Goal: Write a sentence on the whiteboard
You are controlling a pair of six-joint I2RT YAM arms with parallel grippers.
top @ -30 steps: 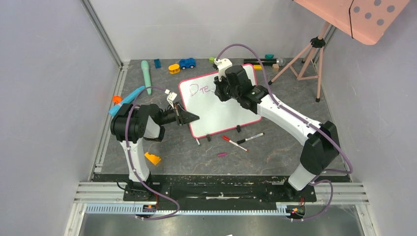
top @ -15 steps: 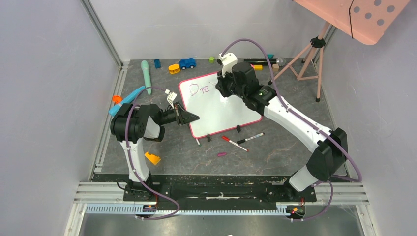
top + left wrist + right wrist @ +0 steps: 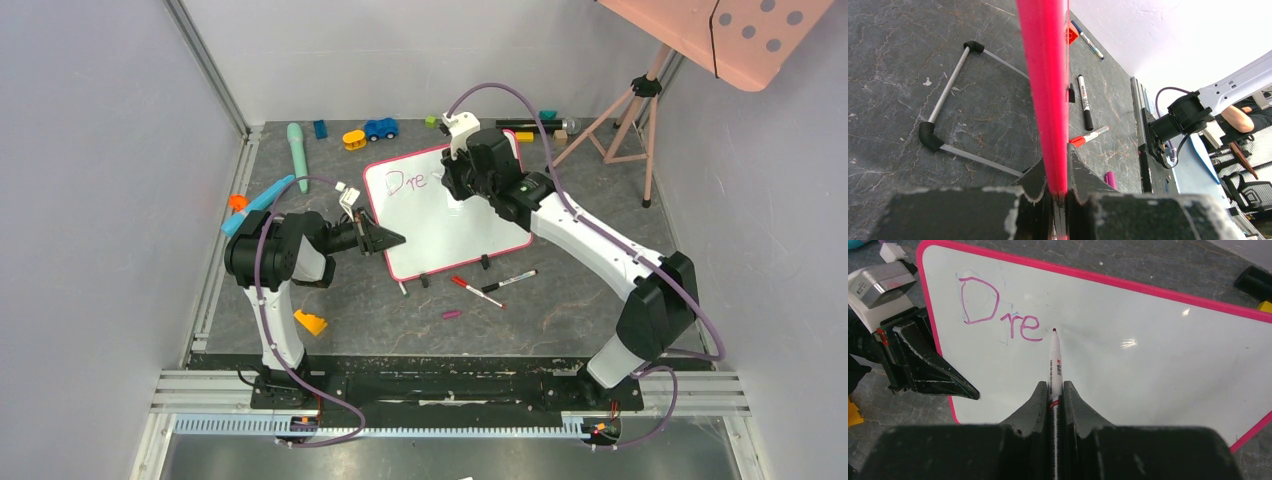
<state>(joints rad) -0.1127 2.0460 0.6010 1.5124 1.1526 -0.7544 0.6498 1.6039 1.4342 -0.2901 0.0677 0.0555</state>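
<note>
Outstretched, right tool (image 3: 1054, 386) tilts marker (image 3: 1054, 360) toward whiteboard (image 3: 1148, 340); left tool (image 3: 1058, 167) clamps it.

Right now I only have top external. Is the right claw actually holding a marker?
Observer: Yes. The right wrist view shows the right claw shut on a marker, with the tip bare and pointing at the whiteboard.
Operator: Is the left claw properly on the board?
Observer: The left wrist view shows the left claw shut on the board's pink frame edge, which runs straight up out of its grip.
Operator: Anything near that edge I can't see?
Observer: A grey wire stand with black corner pieces lies on the table, on the opposite side of the frame from the loose markers.
</note>
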